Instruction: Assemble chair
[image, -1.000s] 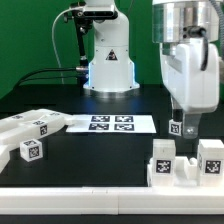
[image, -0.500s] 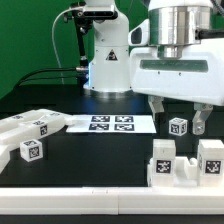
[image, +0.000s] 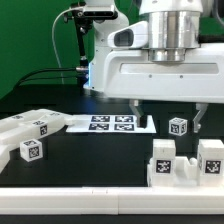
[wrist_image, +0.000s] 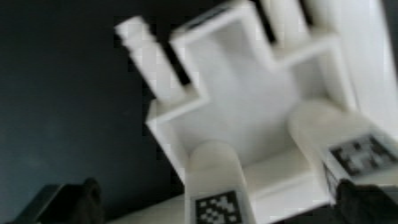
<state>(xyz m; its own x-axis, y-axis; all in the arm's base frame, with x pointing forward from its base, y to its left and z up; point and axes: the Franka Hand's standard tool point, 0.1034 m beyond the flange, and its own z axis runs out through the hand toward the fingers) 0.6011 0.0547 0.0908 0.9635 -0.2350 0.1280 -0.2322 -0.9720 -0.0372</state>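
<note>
White chair piece (wrist_image: 249, 120) lies beneath the wide-apart jaws, untouched by either.

Can't read tags (wrist_image: 361, 153) on the fuzzy chair piece (wrist_image: 240, 115) under the gripper (image: 168, 122). Only see bits of its fingertips (wrist_image: 68, 203).

No readable text or numbers
</note>
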